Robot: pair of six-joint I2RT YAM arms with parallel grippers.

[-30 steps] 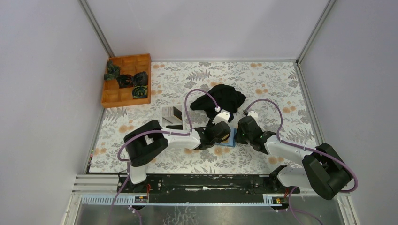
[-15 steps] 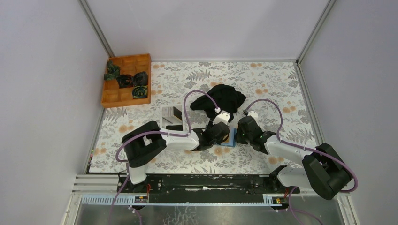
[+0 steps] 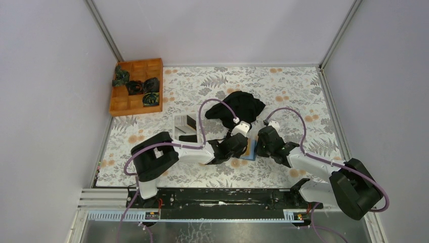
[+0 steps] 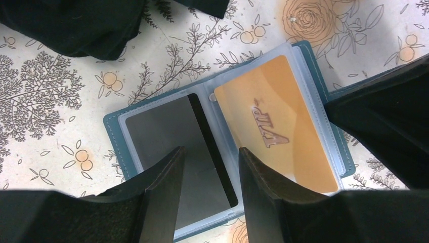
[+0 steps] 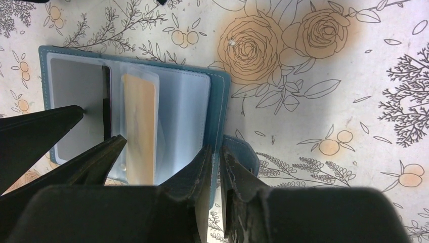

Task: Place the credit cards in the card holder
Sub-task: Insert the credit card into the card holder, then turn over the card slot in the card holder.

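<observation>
Far left at the back sits a wooden box point(image 3: 154, 65) with dark bundles in it. Nearer the middle, a white tray point(image 3: 175, 126) holds loose cards point(image 3: 188, 123), too small to sort out. Next comes the left gripper point(image 4: 211, 152), its fingers spread apart over the holder point(image 4: 114, 132) and gripping nothing. The holder lies open on the flowered table point(image 3: 303, 96), just in front of a black cloth point(image 3: 238, 105). A grey card point(image 4: 157, 131) with a black stripe fills its left sleeve, and an orange card point(image 4: 273, 126) its right. At the holder's right edge, the right gripper point(image 5: 216, 152) has its jaws nearly together, pinching the teal cover.
</observation>
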